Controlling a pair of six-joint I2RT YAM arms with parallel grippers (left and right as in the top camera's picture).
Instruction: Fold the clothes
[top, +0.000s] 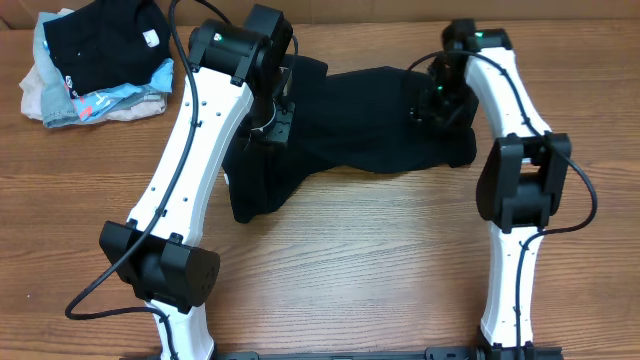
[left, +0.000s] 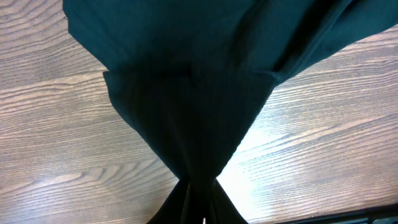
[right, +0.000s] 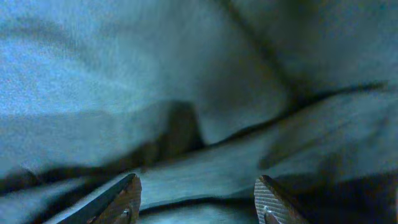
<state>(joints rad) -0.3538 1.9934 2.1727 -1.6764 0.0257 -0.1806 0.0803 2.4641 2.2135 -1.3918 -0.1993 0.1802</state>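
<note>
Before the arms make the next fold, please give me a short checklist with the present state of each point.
1. Left gripper shut on the T-shirt: ok, cloth bunches into it.
2. Right gripper open above the T-shirt: ok, fingers apart.
3. T-shirt lying flat on the table: not ok, it is creased and bunched.
4. Pile of other clothes apart from the T-shirt: ok.
5. Which edge the left gripper holds: cannot tell.

Wood-grain counter (top: 380, 260), warm mid-brown, grain lines running side to side, seen from above. Beyond counter's far edge, a paler tan band (top: 380, 10). On counter, in left wrist view, a bright glare patch (left: 267, 155). Elsewhere on counter, even light, soft shadows.
</note>
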